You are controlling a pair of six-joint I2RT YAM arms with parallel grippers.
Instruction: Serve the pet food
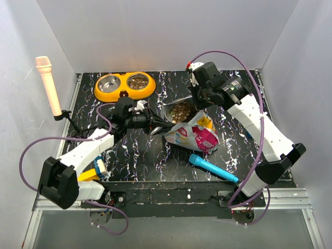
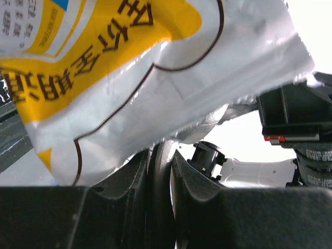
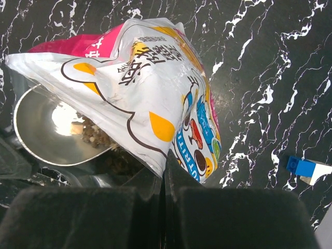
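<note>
Some pet food [image 1: 182,111] fills the scoop [image 3: 46,129] the left pincer [image 1: 149,123] apparently grips; right pincer [image 3: 165,171] pinches pouch [image 3: 140,93].

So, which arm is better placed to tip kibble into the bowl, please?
Left. The left tool grips the scoop of pet food, near the orange bowl; the right tool holds the pouch.

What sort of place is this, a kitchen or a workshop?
Probably a robot test booth: plain white walls box in a black marbled table, the left arm and right arm are bolted at its near edge, and a microphone stands clipped at the side.
</note>
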